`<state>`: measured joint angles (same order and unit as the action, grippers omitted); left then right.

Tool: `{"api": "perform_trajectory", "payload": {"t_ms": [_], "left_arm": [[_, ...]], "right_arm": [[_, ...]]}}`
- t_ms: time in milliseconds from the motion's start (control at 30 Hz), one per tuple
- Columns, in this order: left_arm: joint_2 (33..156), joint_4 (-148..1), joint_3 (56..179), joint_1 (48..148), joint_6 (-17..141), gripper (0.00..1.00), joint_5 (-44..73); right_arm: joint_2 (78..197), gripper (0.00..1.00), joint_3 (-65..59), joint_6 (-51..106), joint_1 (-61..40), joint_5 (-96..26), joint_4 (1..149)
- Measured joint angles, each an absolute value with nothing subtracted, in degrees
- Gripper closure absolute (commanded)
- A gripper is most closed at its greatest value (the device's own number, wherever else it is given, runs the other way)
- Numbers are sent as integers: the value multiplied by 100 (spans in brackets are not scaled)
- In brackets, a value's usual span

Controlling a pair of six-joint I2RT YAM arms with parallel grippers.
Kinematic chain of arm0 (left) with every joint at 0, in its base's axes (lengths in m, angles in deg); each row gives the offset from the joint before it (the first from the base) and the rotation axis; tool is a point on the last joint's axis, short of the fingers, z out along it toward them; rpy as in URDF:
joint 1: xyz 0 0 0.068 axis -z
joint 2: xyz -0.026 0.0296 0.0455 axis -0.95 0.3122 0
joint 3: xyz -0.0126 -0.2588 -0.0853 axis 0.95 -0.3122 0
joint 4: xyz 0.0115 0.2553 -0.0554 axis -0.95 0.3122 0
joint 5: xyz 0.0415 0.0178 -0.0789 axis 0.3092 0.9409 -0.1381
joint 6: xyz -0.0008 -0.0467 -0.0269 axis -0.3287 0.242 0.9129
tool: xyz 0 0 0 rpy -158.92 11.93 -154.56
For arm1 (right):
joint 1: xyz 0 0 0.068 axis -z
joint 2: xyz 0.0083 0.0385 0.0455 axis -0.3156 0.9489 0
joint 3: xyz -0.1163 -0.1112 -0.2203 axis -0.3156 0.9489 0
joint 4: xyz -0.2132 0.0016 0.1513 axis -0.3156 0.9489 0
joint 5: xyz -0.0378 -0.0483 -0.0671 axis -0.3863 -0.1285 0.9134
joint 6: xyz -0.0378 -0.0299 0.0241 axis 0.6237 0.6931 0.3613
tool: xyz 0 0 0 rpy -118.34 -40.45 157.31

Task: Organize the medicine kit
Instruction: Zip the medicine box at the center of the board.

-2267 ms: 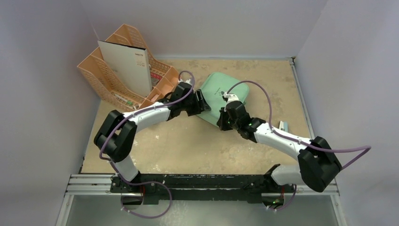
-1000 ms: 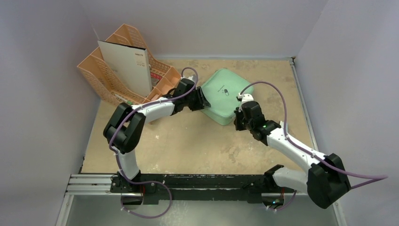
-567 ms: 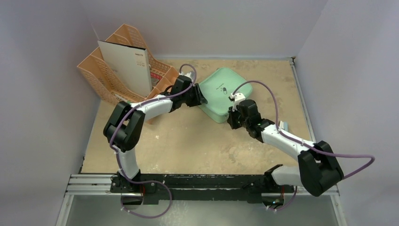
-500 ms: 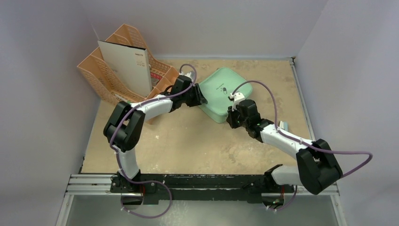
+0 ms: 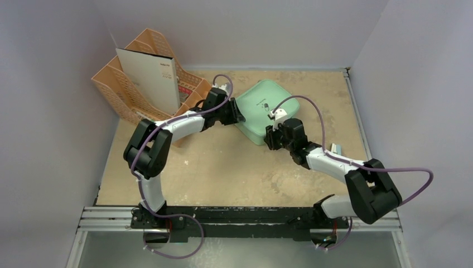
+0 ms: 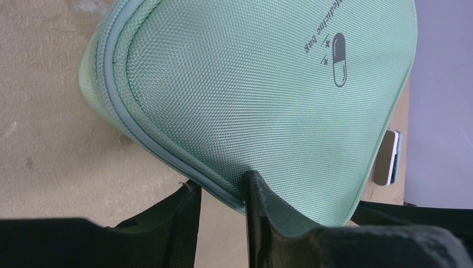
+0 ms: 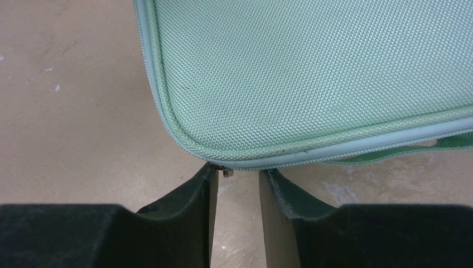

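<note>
Peach organizer (image 5: pixel 110 91) holding white card (image 5: pixel 149 78); small pale object (image 5: pixel 335 149) right

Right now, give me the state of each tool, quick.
Left tool: closed on the rim of the medicine kit.
Right tool: open at the medicine kit's corner, holding nothing.

Mint-green woven medicine kit (image 5: pixel 260 109), pill logo (image 6: pixel 338 60) on top, lies flat, apparently zipped shut: one piped edge inside the left tool (image 6: pixel 222 192), a corner just before the right tool (image 7: pixel 234 180).
</note>
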<state>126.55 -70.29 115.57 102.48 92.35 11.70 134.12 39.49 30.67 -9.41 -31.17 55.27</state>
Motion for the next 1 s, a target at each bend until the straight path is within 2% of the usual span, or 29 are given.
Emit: {"api": "perform_trajectory", "payload": {"t_ms": [233, 333, 533, 667, 1000], "left_arm": [[12664, -7034, 11561, 10242, 9235, 76, 1155], [12677, -7060, 11565, 10224, 9233, 76, 1173], [12703, -7082, 11594, 10183, 9231, 76, 1238], [12703, -7106, 11594, 10180, 9224, 77, 1291], [12712, -7003, 11690, 10180, 9052, 80, 1409]], "right_arm": [[13447, 65, 4133, 3073, -928, -3364, 5003], [13536, 68, 4155, 3067, -924, -3418, 4802], [13733, 85, 4253, 3062, -924, -3397, 4258], [13862, 100, 4384, 3016, -924, -3421, 3807], [13925, 100, 4605, 2680, -957, -3128, 3294]]}}
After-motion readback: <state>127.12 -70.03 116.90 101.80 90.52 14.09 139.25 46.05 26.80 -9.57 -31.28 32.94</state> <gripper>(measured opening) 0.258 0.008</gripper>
